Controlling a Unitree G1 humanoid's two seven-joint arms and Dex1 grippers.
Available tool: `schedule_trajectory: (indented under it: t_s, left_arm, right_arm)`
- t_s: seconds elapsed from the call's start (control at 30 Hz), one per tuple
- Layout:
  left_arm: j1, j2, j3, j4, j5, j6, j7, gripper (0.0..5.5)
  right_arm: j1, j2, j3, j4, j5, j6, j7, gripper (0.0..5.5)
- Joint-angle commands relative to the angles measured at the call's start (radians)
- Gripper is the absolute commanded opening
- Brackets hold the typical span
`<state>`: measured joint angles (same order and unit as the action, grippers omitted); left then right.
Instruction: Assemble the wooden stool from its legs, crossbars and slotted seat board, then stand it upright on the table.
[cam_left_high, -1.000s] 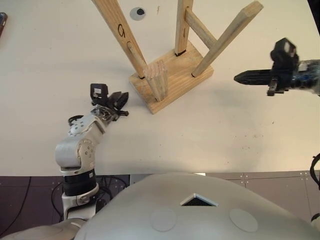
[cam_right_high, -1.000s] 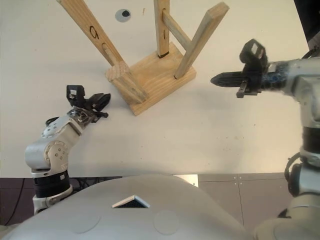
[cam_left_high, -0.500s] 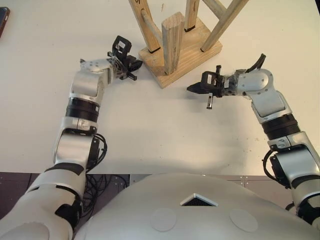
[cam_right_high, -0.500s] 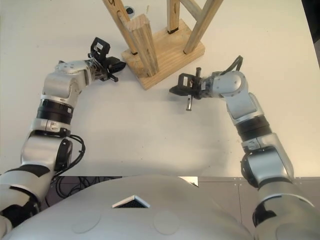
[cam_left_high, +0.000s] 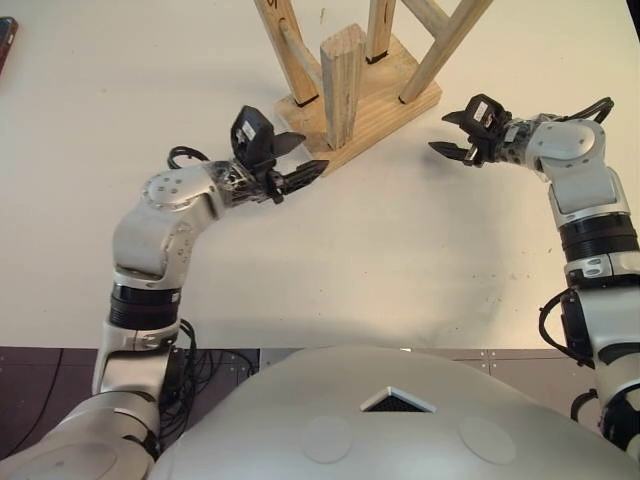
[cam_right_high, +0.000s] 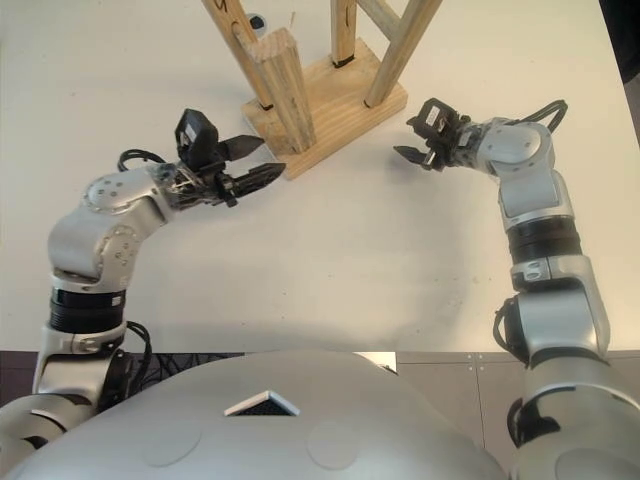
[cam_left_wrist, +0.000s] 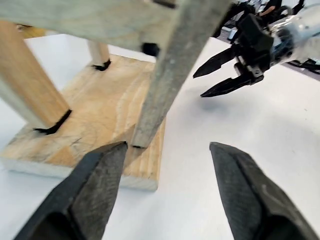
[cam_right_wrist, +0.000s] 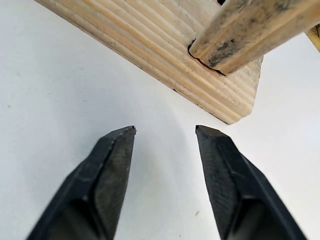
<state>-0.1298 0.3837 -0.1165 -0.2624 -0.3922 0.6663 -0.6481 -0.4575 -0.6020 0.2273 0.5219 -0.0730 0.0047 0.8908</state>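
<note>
The wooden stool stands upside down: its slotted seat board (cam_left_high: 385, 95) lies flat on the white table and its legs (cam_left_high: 340, 70) point up, joined by crossbars (cam_left_high: 432, 14). My left gripper (cam_left_high: 308, 153) is open just off the board's near corner, touching nothing; the left wrist view shows its fingers (cam_left_wrist: 100, 185) spread before the board (cam_left_wrist: 95, 105) and the nearest leg (cam_left_wrist: 165, 75). My right gripper (cam_left_high: 440, 132) is open beside the board's right corner. In the right wrist view it (cam_right_wrist: 165, 129) hovers over bare table short of the board edge (cam_right_wrist: 150, 45).
A small round grey disc (cam_right_high: 258, 20) lies on the table behind the stool. A dark object (cam_left_high: 5, 35) sits at the far left edge. The table's front edge (cam_left_high: 300, 345) runs close to me.
My left gripper has swung from the board's left side round to its near corner. My right gripper has moved left and down, from off to the right of the board to beside its right corner.
</note>
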Motion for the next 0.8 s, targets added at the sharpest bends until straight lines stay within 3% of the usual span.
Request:
schedule_trajectory:
  t_s: [0.03,0.23,0.47,0.63,0.8]
  left_arm:
    - [-0.048,-0.125,-0.045,0.124,0.084,-0.087,0.125,3.03]
    - [-0.136,-0.203,-0.059,0.317,0.12,-0.204,0.122,3.03]
    - [-0.194,-0.234,-0.028,0.536,0.139,-0.32,0.089,1.98]
    - [-0.164,-0.224,0.034,0.483,-0.013,-0.159,-0.028,1.69]
    - [-0.107,-0.082,0.066,0.368,-0.144,0.011,-0.216,1.59]
  right_arm:
    - [-0.057,-0.013,-0.002,0.041,-0.021,-0.013,0.013,2.62]
    - [-0.067,-0.01,0.005,0.061,-0.033,-0.029,0.026,2.62]
    - [-0.099,-0.01,-0.006,0.1,-0.034,-0.047,0.021,2.69]
    - [-0.103,0.014,-0.06,0.052,0.084,0.064,0.101,2.69]
    - [-0.151,-0.042,-0.118,-0.053,0.302,0.368,0.376,2.69]
